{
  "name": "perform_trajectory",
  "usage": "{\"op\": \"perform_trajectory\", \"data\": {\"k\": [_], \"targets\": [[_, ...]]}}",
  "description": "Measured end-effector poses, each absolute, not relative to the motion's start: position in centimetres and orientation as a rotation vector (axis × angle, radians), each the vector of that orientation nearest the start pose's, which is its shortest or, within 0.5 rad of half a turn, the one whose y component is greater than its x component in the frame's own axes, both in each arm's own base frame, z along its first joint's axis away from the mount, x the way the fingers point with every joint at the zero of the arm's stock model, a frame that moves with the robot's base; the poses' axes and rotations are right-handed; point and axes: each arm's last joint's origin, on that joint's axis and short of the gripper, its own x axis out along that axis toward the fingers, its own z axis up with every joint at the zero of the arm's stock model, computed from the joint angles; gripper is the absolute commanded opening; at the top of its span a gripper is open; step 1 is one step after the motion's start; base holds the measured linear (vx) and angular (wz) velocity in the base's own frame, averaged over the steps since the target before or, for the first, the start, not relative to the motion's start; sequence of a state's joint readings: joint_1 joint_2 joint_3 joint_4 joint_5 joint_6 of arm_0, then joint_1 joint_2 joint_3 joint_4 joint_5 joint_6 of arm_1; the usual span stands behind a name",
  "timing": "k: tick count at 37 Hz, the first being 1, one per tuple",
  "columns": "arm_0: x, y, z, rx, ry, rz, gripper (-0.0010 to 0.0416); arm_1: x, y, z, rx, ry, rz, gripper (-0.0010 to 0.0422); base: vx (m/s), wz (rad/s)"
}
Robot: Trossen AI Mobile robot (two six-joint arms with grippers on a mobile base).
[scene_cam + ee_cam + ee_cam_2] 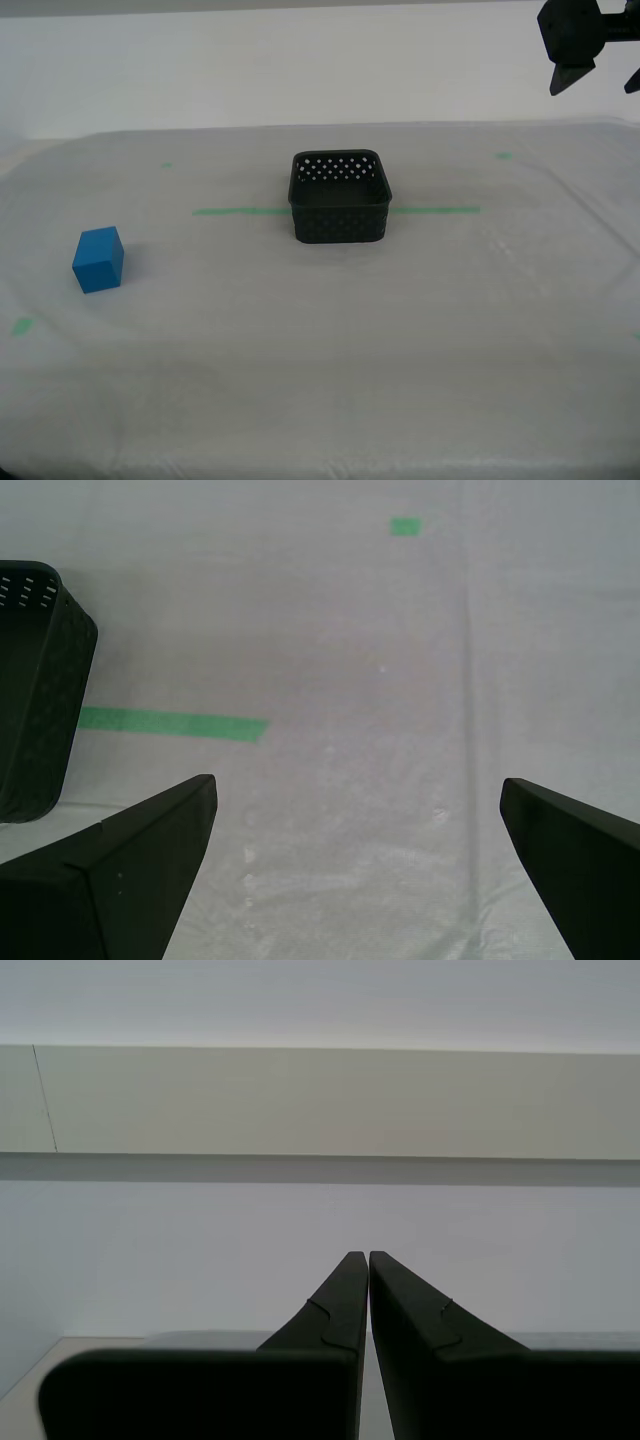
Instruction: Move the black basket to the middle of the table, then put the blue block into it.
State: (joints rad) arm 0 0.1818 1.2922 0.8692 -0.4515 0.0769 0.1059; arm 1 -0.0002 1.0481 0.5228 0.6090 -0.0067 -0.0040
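The black basket [339, 198] sits mid-worktop [330, 370] on the green tape line [235, 211], empty. The blue block [98, 259] rests well apart toward the exterior view's left. My first gripper [358, 800] hovers with fingers wide, holding nothing; my second gripper [362, 1258] has fingers pressed together.

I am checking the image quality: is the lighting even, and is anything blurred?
Exterior view: soft, even light, only faint shadows beside the blue block and black basket. First wrist view: the table is sharp, fingers dark. Second wrist view: fingers sharp against a plain wall.
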Motion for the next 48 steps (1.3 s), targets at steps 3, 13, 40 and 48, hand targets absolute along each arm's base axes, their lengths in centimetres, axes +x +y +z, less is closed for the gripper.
{"op": "perform_trajectory", "data": {"k": [3, 13, 40, 48], "targets": [[25.35, 4.46, 23.73, -0.014, 0.871, 0.053, 0.0398, 22.66, 0.02, 26.94, -0.004, -0.083, 0.006, 0.0, 0.0, 0.0], [25.36, 4.42, 23.73, -0.014, 0.871, 0.052, 0.0399, 22.66, 0.02, 26.94, -0.004, -0.083, 0.006, 0.0, 0.0, 0.0], [25.35, 4.46, 23.73, -0.014, 0.871, 0.053, 0.0399, 22.66, 0.01, 26.94, -0.005, -0.084, 0.006, 0.0, 0.0, 0.0], [25.36, 4.44, 23.73, -0.014, 0.871, 0.052, 0.0399, 22.66, 0.02, 26.94, -0.005, -0.084, 0.006, 0.0, 0.0, 0.0]]}}
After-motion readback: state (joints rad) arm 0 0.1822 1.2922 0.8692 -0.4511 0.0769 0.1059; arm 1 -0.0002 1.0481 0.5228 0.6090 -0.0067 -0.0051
